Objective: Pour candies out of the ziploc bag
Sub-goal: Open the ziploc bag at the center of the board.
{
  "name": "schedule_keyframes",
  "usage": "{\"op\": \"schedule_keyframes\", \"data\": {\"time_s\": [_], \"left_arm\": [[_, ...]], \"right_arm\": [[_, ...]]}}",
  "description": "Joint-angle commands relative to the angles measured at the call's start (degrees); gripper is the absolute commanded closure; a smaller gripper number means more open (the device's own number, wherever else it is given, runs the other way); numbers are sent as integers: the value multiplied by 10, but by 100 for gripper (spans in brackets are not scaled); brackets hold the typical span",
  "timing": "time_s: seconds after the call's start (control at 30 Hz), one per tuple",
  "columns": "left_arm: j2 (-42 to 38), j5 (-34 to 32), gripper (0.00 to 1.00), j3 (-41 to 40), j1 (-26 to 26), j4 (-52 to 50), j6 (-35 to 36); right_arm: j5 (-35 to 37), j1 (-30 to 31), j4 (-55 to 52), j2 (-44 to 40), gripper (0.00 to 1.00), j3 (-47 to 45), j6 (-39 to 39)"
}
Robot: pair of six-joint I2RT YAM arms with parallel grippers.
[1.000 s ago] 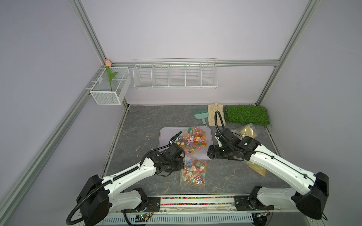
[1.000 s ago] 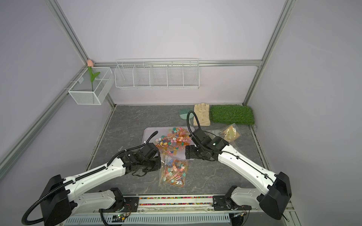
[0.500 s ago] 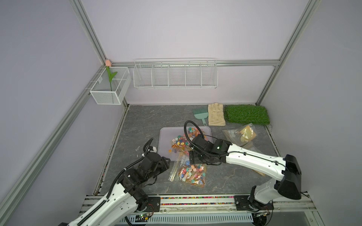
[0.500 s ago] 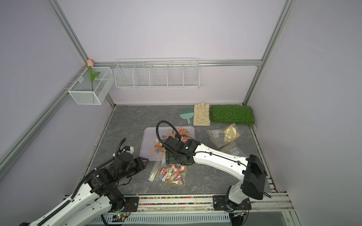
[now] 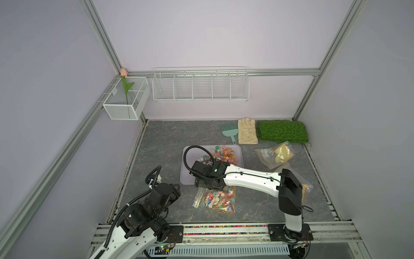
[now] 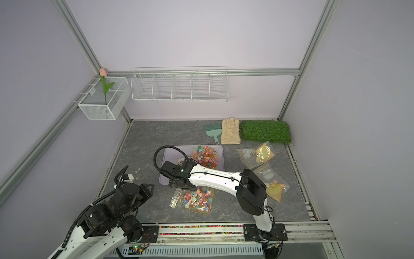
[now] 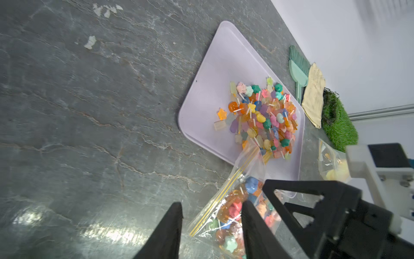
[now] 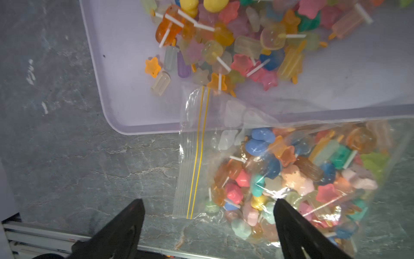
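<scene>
The clear ziploc bag (image 5: pixel 216 200) (image 6: pixel 198 199) lies flat on the grey table, still holding many multicoloured candies (image 8: pixel 291 170). Its yellow-striped zip end (image 8: pixel 197 157) overlaps the front rim of the lilac tray (image 5: pixel 186 163) (image 8: pixel 125 94). A heap of loose candies (image 5: pixel 224 155) (image 6: pixel 205 156) (image 7: pixel 264 116) sits in the tray. My right gripper (image 5: pixel 209 186) (image 8: pixel 208 213) hovers just above the bag's zip end, jaws wide open and empty. My left gripper (image 5: pixel 174 189) (image 7: pixel 211 222) is open and empty, left of the bag and apart from it.
Two other clear bags with yellow contents (image 5: pixel 276 154) (image 5: pixel 301 190) lie at the right. A green turf mat (image 5: pixel 281 131), a cream glove (image 5: pixel 246 131) and a teal brush (image 5: pixel 229 131) line the back. A wire shelf (image 5: pixel 200 84) and a mesh basket (image 5: pixel 125 101) hang on the walls.
The bag already lay on the table; it still lies there. My left gripper opened and pulled back to the front left. My right arm swung left over the bag.
</scene>
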Motion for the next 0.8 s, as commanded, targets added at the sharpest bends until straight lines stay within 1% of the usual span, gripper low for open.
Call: {"op": "schedule_keyframes", "data": {"time_s": [0.0,0.1,0.17,0.4,0.63,0.77], "left_arm": [[-13,-22,55,9,2,-39,-16],[-18,-16,55,2,3,-31,-16],[-19,-15,55,-1,2,-28,-15],[-27,-16,54,-9,3,-27,-12],[-30,-19,54,-13,2,-25,-14],[-32,-22,53,-14,3,-25,-15]], "right_arm": [[-27,6,-2,23,16,11,42],[-39,6,8,40,27,10,49],[-40,6,10,46,30,9,51],[-48,1,22,64,34,8,50],[-54,-5,28,75,35,10,49],[-58,-8,32,80,41,9,48]]}}
